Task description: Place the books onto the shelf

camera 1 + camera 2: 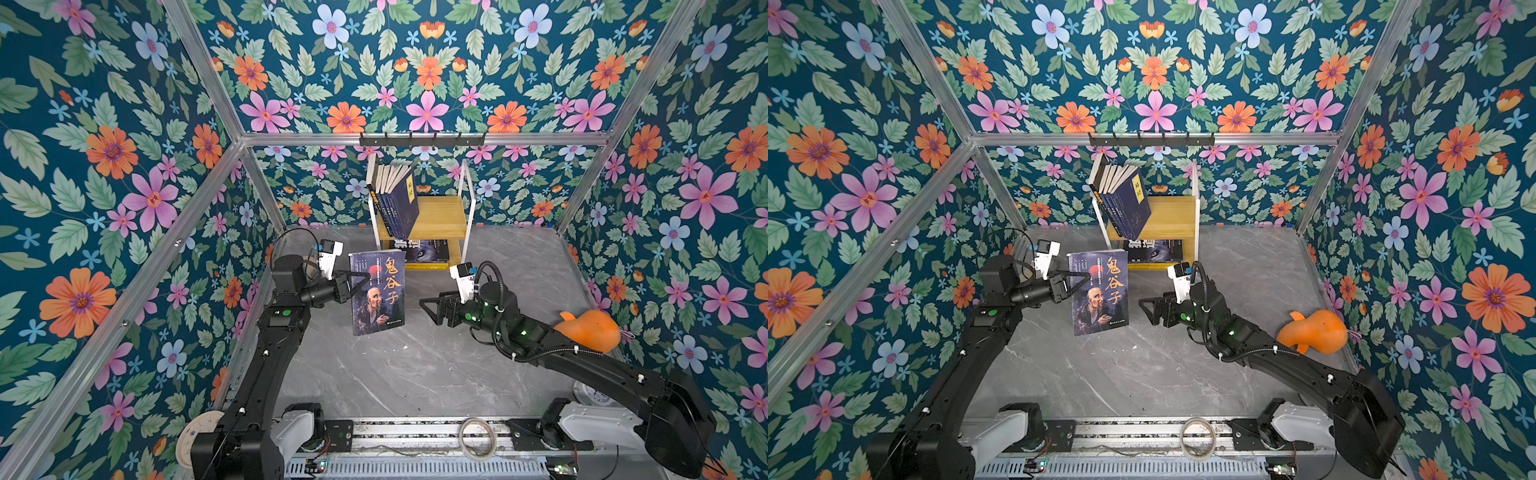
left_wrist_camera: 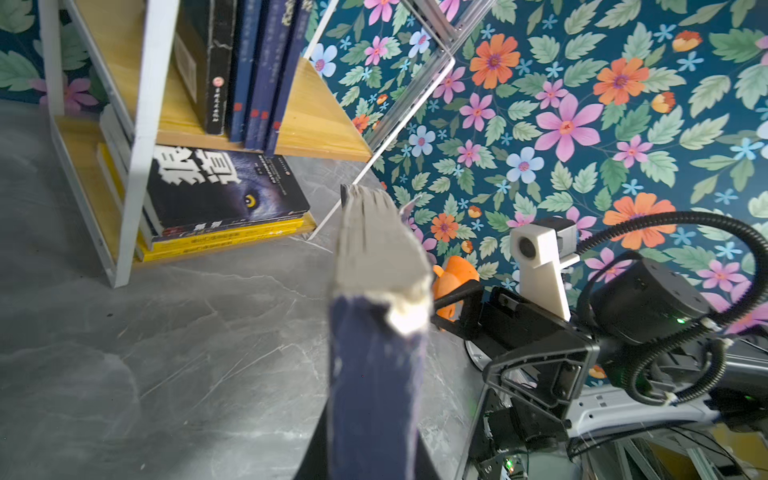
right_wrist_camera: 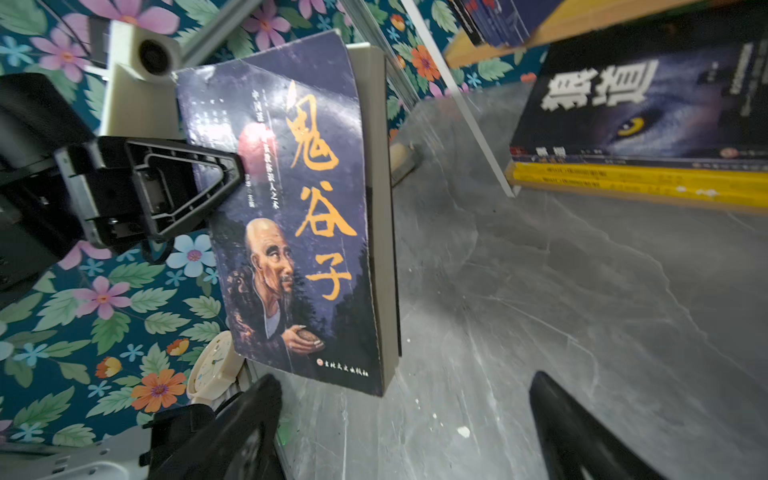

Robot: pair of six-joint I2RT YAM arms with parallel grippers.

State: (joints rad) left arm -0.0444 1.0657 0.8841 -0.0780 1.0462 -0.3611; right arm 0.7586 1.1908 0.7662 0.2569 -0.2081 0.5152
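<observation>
Left fingers (image 3: pixel 187 148) clamp a worn, dog-eared dark paperback (image 1: pixel 378 295); right fingers (image 3: pixel 573 436) spread wide over veined grey tabletop (image 1: pixel 415 365).

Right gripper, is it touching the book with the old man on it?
Apart. In a top view, bare grey table shows between the open right gripper and the book; the left gripper holds it.
</observation>
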